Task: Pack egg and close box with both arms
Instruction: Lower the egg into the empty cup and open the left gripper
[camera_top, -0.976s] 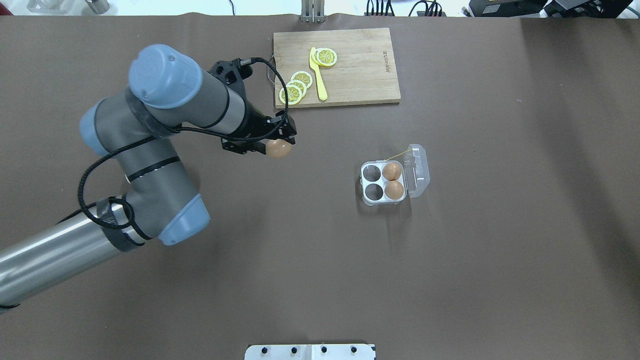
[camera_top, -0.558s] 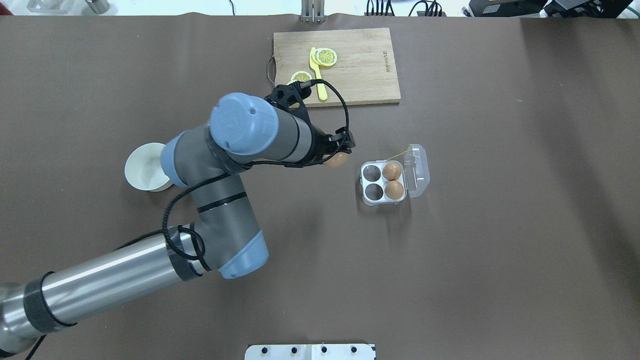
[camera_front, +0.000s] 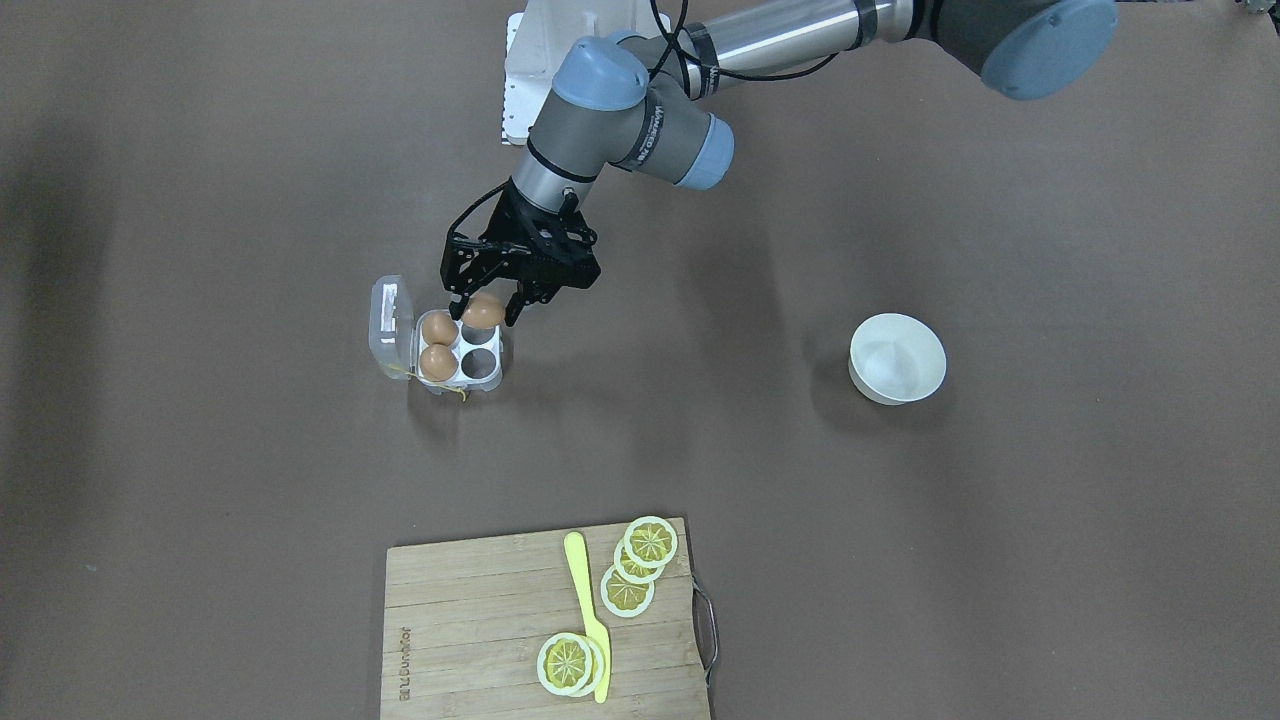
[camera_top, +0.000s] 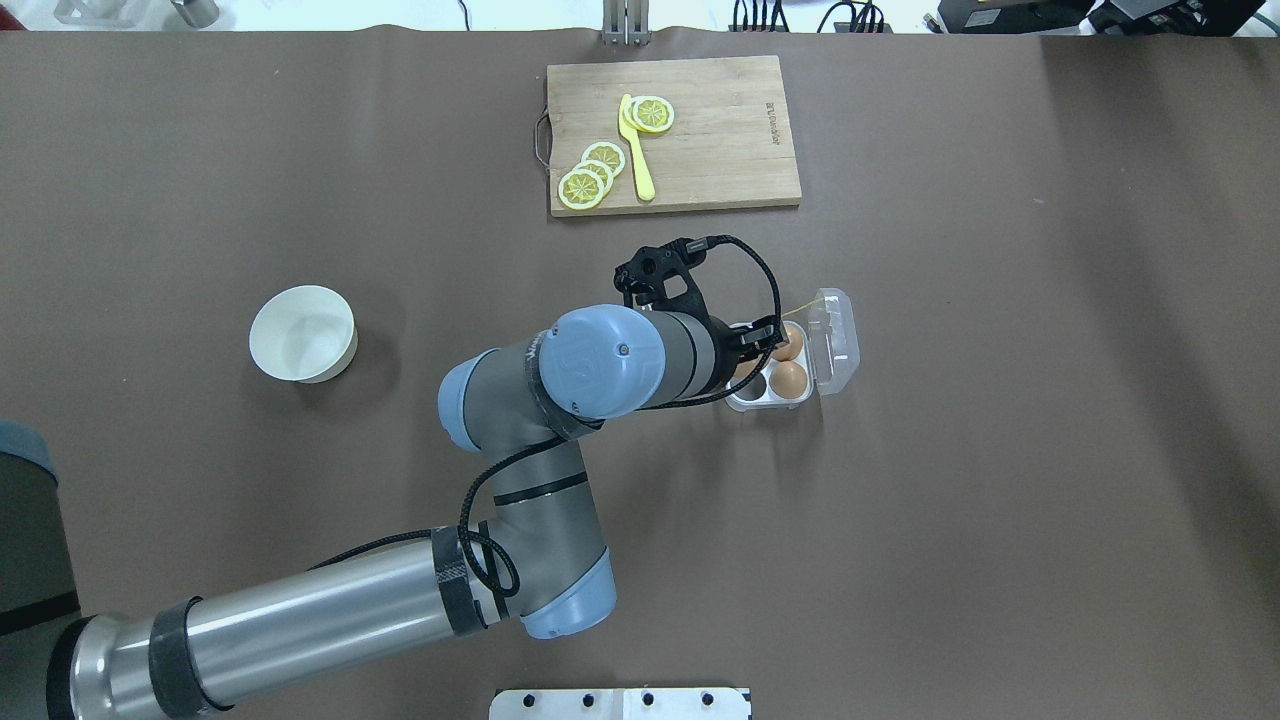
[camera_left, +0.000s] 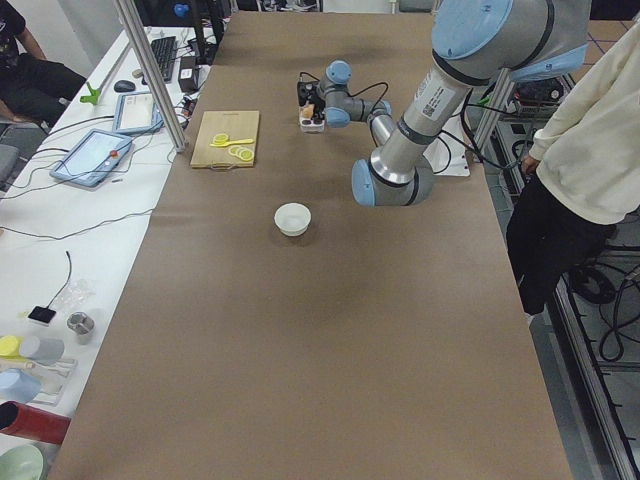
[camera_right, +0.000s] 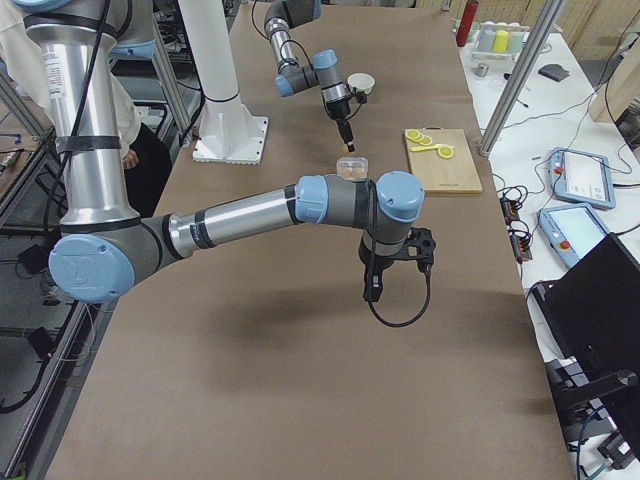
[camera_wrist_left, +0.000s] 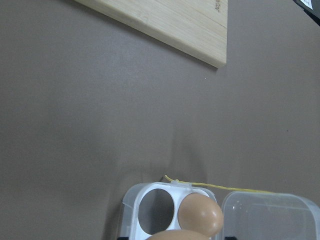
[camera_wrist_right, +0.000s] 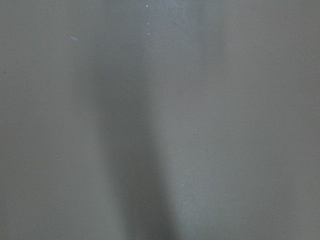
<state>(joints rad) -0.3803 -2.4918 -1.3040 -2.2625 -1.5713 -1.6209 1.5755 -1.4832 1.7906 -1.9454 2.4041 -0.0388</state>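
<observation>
My left gripper (camera_front: 488, 308) is shut on an orange-brown egg (camera_front: 482, 315) and holds it over the clear four-cell box (camera_front: 492, 378), at the near cell away from the lid. I cannot tell whether the egg touches the cell. Two more eggs (camera_front: 438, 328) fill the cells by the open lid (camera_front: 390, 322); two cells are empty. In the overhead view the left wrist hides the gripper and part of the box (camera_top: 806, 398). In the left wrist view the held egg (camera_wrist_left: 175, 235) shows at the bottom edge. The right gripper (camera_right: 372, 291) shows only in the exterior right view; I cannot tell its state.
A white bowl (camera_top: 302, 333) stands to the left of the left arm. A wooden cutting board (camera_top: 720, 150) with lemon slices (camera_top: 588, 178) and a yellow knife (camera_top: 636, 150) lies at the far edge. A person (camera_left: 590, 130) stands beside the table.
The left arm has swung right with the egg, from near the cutting board to over the box. The white bowl is now uncovered.
</observation>
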